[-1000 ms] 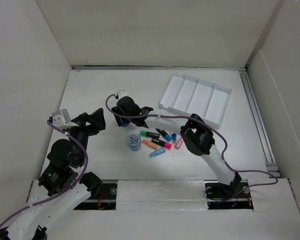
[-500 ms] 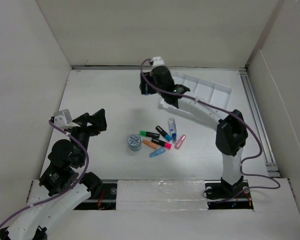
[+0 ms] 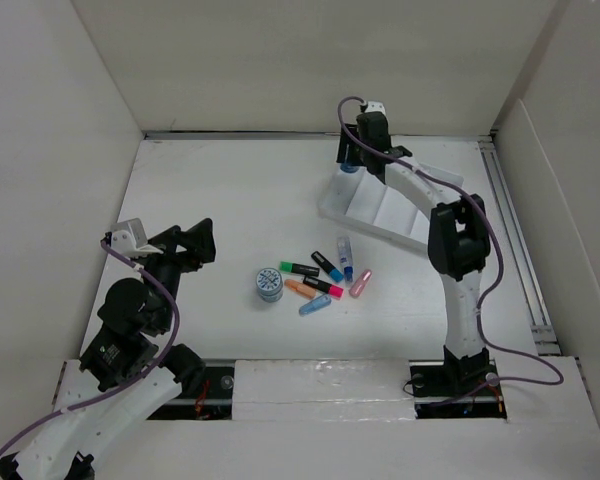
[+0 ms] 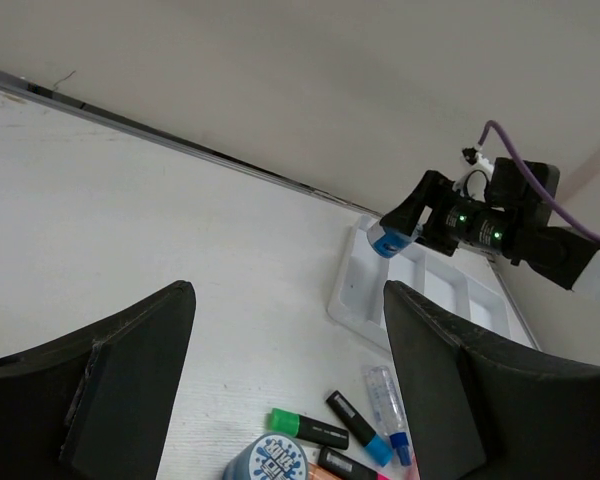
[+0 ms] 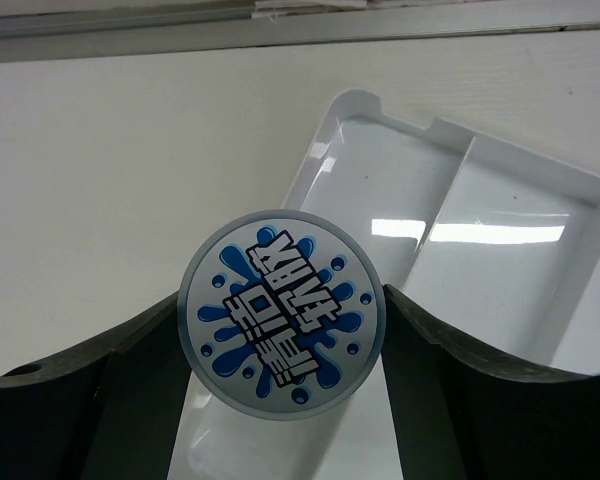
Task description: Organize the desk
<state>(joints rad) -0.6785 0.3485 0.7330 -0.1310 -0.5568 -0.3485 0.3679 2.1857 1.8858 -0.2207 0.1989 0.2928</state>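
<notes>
The white desk [image 3: 205, 185] holds a loose pile at its middle: a round blue-labelled tin [image 3: 269, 284], a green highlighter [image 3: 298, 268], a black and blue highlighter [image 3: 327, 266], a clear tube [image 3: 345, 257] and a pink tube [image 3: 360, 284]. My right gripper [image 3: 351, 162] is at the far side, shut on a second round blue-labelled tin [image 5: 280, 312], held above the left end compartment of the white compartmented tray [image 3: 420, 215]. My left gripper [image 3: 195, 245] is open and empty, left of the pile, which shows between its fingers [image 4: 450, 380].
An orange marker [image 3: 300, 290], a pink-capped highlighter [image 3: 323, 287] and a light blue item [image 3: 314, 306] lie in the same pile. White walls close the left, back and right. A metal rail [image 3: 515, 240] runs along the right edge. The tray's compartments [image 5: 500, 260] look empty.
My right arm swung from left of the pile to the far side, carrying the round tin to above the tray's left end. The left arm has barely moved.
</notes>
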